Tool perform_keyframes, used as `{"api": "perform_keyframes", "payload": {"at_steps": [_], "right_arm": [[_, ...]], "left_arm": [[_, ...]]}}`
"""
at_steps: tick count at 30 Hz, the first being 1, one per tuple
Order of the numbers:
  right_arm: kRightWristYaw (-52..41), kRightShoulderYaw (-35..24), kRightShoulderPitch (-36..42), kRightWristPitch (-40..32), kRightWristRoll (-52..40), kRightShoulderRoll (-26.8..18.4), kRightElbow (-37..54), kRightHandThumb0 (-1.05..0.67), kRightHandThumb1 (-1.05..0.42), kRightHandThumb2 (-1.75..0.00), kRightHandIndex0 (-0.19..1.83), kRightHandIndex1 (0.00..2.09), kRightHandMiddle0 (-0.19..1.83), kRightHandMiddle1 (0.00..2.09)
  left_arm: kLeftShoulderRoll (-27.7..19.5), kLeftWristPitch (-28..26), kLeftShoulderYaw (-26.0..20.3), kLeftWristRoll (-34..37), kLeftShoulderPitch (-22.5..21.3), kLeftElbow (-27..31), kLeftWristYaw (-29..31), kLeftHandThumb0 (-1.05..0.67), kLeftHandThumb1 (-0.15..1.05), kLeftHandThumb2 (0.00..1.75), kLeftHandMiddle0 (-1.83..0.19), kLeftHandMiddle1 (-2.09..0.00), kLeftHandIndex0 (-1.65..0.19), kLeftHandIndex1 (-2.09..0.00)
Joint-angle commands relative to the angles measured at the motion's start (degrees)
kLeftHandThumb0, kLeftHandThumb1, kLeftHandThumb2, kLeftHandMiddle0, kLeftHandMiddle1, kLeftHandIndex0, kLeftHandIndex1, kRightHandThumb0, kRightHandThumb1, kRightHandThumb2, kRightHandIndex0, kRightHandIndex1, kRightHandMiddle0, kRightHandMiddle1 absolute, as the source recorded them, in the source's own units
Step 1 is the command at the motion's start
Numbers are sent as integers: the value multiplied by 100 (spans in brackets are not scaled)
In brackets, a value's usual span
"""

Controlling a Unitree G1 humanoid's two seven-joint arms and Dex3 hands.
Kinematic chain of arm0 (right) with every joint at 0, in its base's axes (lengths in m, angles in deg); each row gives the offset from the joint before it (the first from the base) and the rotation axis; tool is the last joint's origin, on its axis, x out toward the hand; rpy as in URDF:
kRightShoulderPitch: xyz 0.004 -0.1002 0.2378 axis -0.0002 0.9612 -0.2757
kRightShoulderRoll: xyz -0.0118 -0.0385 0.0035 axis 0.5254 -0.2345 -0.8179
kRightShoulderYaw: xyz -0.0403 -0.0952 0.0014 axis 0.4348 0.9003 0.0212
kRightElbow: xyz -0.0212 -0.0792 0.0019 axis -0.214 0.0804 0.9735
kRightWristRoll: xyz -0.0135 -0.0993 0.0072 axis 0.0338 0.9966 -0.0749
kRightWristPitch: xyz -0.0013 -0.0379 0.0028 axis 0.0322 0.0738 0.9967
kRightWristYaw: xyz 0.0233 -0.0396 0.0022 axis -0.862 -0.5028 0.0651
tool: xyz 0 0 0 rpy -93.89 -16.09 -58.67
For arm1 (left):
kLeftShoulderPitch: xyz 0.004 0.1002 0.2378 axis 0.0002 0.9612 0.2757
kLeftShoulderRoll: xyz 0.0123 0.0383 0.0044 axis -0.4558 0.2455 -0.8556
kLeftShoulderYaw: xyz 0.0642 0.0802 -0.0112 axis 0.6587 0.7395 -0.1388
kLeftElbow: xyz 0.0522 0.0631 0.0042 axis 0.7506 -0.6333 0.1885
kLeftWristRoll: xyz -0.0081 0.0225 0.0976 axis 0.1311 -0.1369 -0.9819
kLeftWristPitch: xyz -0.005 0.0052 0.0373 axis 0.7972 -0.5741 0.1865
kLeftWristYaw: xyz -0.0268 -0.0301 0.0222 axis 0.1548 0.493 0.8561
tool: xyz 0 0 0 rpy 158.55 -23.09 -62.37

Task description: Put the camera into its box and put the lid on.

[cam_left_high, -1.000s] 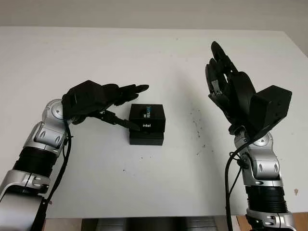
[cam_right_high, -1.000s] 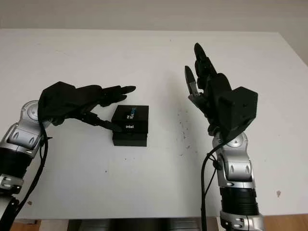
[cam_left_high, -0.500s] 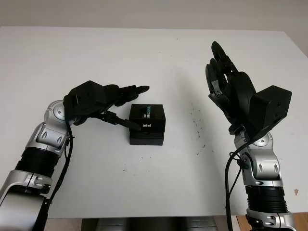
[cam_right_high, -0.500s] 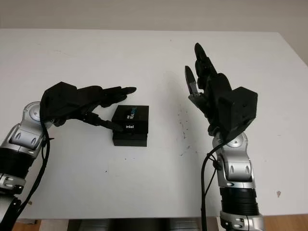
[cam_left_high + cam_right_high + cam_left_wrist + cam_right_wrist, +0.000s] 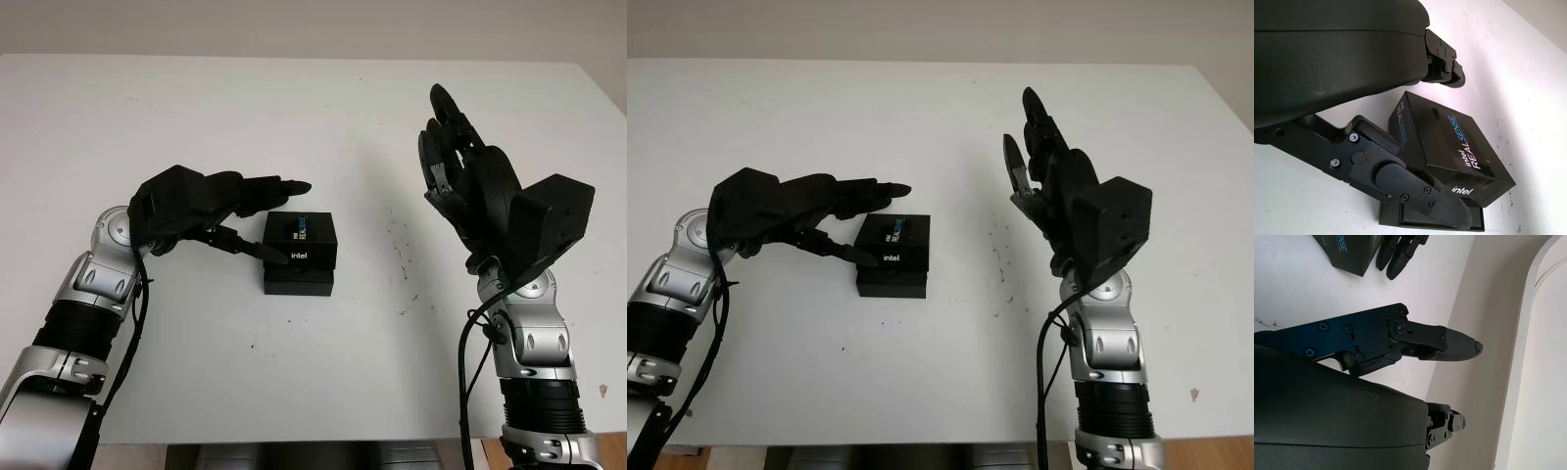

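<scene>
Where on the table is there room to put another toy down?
Lots of bare white table lies beyond the black box, and more in front of it, toward the robot. The strip between the box and the raised, open right hand is free too. It is crowded only at the box's left, where the left hand reaches around it.

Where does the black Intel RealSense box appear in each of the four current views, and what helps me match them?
Left eye view: black Intel RealSense box, centre-left on the white table.
Right eye view: a little left of centre.
Left wrist view: beside the hand's fingers.
Right wrist view: one corner at the picture's edge.
Shared landmark: left hand, open, fingertips at the box.
</scene>
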Motion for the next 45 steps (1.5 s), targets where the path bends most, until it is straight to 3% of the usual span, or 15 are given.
{"api": "perform_keyframes", "payload": {"at_steps": [1, 5, 16, 23, 33, 35, 37, 40, 45], "right_arm": [[-1, 1, 10, 114, 7, -25, 53, -60, -105, -54, 0, 6, 7, 0], [6, 4, -9, 118, 19, -26, 31, -60, -105, -54, 1, 6, 8, 0], [-9, -15, -14, 107, -34, -5, 38, -58, -105, -55, 0, 5, 6, 0], [-14, -9, -16, 122, -21, -20, 28, -58, -105, -54, 0, 6, 8, 0], [-25, -27, -3, 68, -49, -4, 33, -60, -105, -53, 0, 5, 7, 0], [-13, -26, 1, 64, -38, -2, 36, -61, -105, -52, 1, 6, 8, 0], [-16, -18, 0, 80, -19, -16, 20, -61, -105, -52, 1, 6, 8, 0], [-34, -18, 7, 114, -25, -19, 9, -61, -105, -53, 1, 6, 8, 0], [-49, -34, 28, 98, -74, 7, 40, -61, -105, -52, 0, 6, 8, 0]], "left_arm": [[28, 86, -15, 32, -33, -47, 2, -72, 81, 5, -18, -55, -5, -64], [32, 114, -10, 26, -27, -26, 0, -70, 79, 5, -19, -69, -3, -76], [172, 48, -146, 267, 46, 53, -105, -49, 74, 5, -20, -133, -8, -120], [247, 463, -182, 181, 123, -19, -492, -46, 78, 6, -37, -140, -22, -132], [280, 696, -182, 58, 266, -1, -986, -43, 85, 7, -31, -137, -24, -136], [300, 802, -193, 4, 316, 17, -1160, -39, 89, 8, -34, -141, -26, -137], [353, 936, -224, -87, 395, 62, -1458, -34, 95, 8, -41, -157, -31, -138], [384, 865, -232, -259, 500, 256, -1826, -29, 101, 7, -44, -171, -32, -143], [364, 468, -238, -396, 657, 732, -1983, -27, 102, 6, -39, -171, -27, -147]]}}
